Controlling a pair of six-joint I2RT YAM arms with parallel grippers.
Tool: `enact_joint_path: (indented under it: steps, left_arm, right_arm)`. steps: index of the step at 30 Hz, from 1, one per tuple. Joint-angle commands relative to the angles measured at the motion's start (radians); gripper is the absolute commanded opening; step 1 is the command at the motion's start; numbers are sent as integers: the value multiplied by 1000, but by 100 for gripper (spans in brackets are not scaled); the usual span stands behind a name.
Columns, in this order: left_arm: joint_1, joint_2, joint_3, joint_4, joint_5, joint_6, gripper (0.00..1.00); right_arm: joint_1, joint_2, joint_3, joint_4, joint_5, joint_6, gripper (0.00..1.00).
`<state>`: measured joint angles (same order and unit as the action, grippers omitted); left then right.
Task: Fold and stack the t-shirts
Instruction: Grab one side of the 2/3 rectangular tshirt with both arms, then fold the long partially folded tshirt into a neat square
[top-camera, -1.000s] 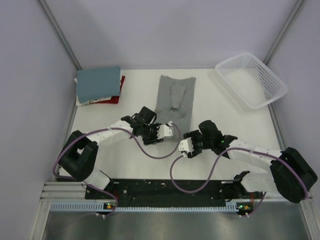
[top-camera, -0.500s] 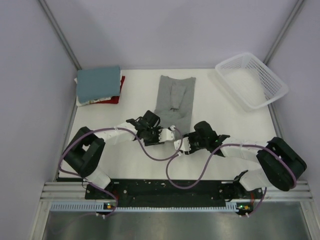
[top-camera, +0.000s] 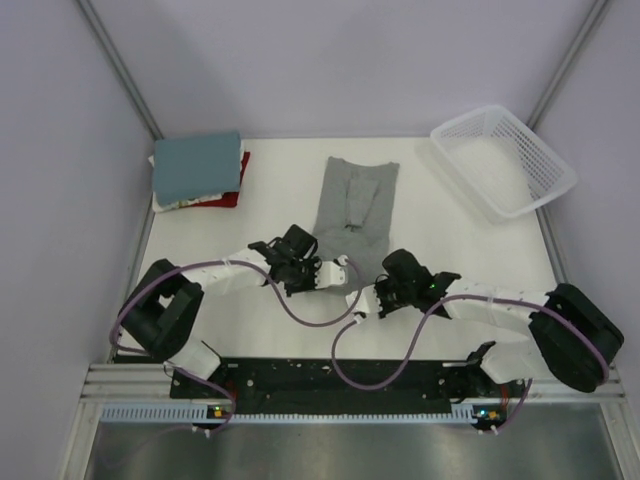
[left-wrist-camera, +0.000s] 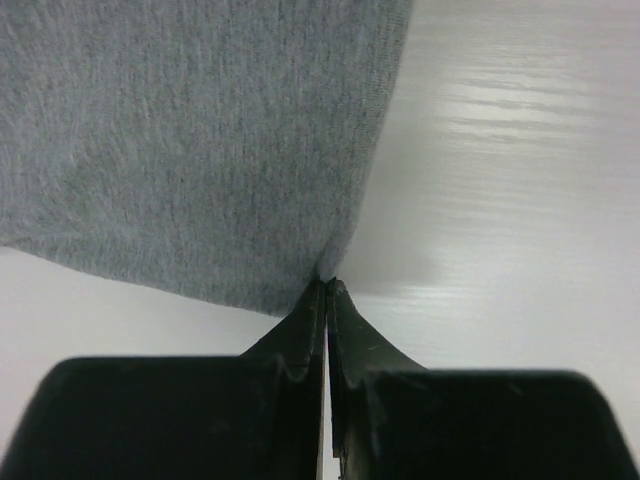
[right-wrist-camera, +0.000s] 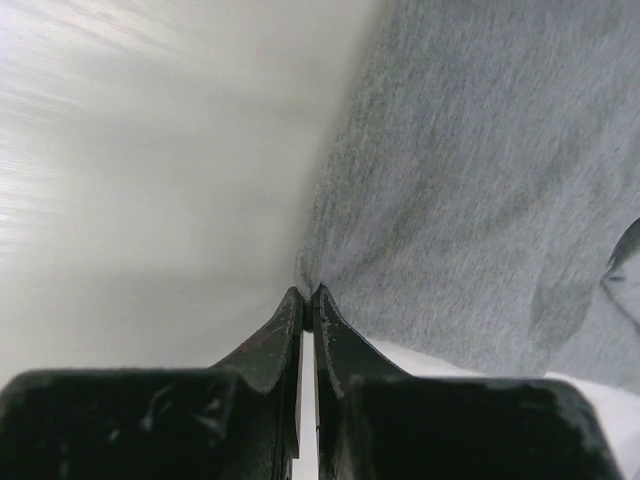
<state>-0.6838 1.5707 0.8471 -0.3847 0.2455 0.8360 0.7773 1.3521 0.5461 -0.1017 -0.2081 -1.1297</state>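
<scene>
Grey t-shirt (top-camera: 357, 205) soft heather knit, long narrow fold, frame centre on white table (top-camera: 262, 205) | your left gripper (left-wrist-camera: 326, 296) low, jaws pinching its near hem corner | your right gripper (right-wrist-camera: 307, 300) low, pinching other corner

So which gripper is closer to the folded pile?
Left. The left gripper pinches the near edge of the shirt, right of the pile; the right gripper pinches it further right.
</scene>
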Motion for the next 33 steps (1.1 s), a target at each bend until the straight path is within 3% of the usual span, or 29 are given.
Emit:
enact_joint_path:
  steps: [1,11,20,29,33]
  left_arm:
    - [-6,-107,-22,-121,58,-43,0]
    - [-14,-337,-10,-413,190,-26,0]
    - [-17,-468,92,-557,184,-72,0]
    - [-17,-494,242,-553,69,-147,0]
    - [-17,-459,302,-471,-27,-208,0]
  right_arm:
    - [72,-151,11,-214,-17,37,0]
    - [223,-428,55,-479,-45,132,0]
    - [312,-510,169,-638,-111,257,0]
    - [310,-538,264,-659,-152,372,0]
    - [225,-479,316,-656,-195,452,0]
